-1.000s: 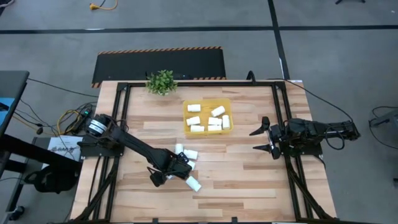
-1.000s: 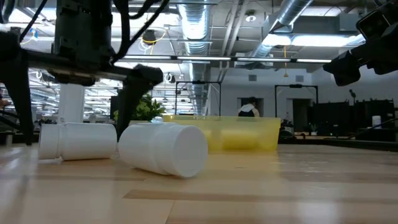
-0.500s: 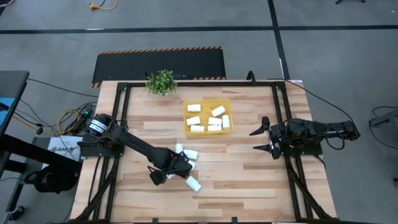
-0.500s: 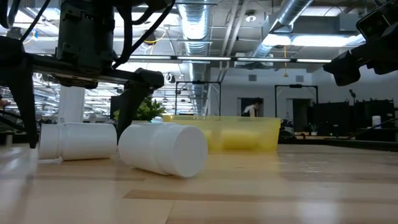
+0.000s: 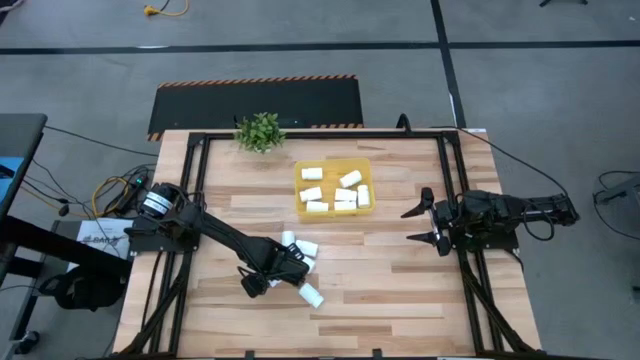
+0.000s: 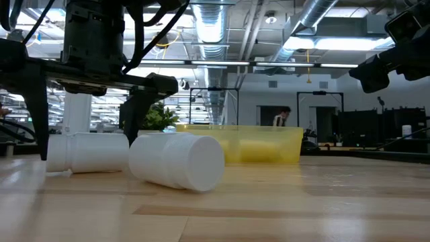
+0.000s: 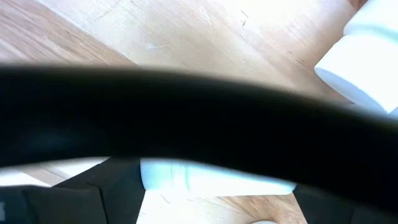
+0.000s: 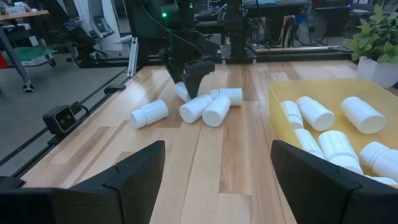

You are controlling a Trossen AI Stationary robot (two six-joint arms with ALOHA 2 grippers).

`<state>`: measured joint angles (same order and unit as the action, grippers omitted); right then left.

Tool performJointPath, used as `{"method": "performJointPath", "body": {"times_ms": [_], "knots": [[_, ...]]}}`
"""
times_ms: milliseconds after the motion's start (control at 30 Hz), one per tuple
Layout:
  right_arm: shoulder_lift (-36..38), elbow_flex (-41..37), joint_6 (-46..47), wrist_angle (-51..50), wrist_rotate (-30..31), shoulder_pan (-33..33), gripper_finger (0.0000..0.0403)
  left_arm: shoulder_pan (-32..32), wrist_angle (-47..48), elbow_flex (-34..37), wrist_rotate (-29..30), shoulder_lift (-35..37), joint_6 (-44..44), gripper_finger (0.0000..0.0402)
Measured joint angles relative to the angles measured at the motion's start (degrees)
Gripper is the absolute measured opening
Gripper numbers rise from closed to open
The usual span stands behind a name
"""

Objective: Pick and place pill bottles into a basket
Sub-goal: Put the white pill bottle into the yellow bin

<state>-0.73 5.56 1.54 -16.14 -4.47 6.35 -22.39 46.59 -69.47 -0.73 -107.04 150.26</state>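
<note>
Several white pill bottles lie in the yellow basket [image 5: 330,161], which also shows in the low view [image 6: 269,149]. More bottles lie loose on the wood at mid-table [image 5: 306,248], and one lies nearer the front edge [image 5: 312,296]. My left gripper [image 5: 272,277] points straight down among them. Its fingers stand at the two ends of one lying pill bottle [image 6: 87,152]. The gripper hides that bottle in the high view. At the table's right side my right gripper [image 5: 420,222] hovers open with nothing between its fingers. My left gripper has the lying pill bottle between its two fingers, one at each end [image 7: 149,175], so the fingers take it lengthwise. They come from above, pointing down. The bottle lies on its side on the table [image 6: 87,152].
A small green potted plant [image 5: 260,131] stands at the far edge, left of the basket. Black frame rails [image 5: 455,200] run along the table's sides. Bare wood lies between the loose bottles and my right gripper.
My left gripper has narrowed its fingers from wide open onto the two ends of the lying bottle, staying in place and still pointing down. The bottle has shifted a little along the table toward the right.
</note>
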Motion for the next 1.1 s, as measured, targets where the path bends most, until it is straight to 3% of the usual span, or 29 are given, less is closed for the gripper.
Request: {"method": "performJointPath", "body": {"times_ms": [167,400,600,1100], "knots": [[0.0,0.0,0.0,0.0,0.0,0.0,0.0286,0.3,-0.1,0.0,0.1,0.0,-1.2,0.0336],[0.0,0.0,0.0,0.0,0.0,0.0,0.0286,1.6,0.6,-1.4,-1.5,0.0,-5.0,0.0315],[0.0,0.0,0.0,0.0,0.0,0.0,0.0286,3.0,2.2,-3.5,-2.1,0.0,-9.9,0.0321],[0.0,0.0,0.0,0.0,0.0,0.0,0.0286,8.6,24.9,-19.0,1.2,0.1,-27.6,0.0318]]}}
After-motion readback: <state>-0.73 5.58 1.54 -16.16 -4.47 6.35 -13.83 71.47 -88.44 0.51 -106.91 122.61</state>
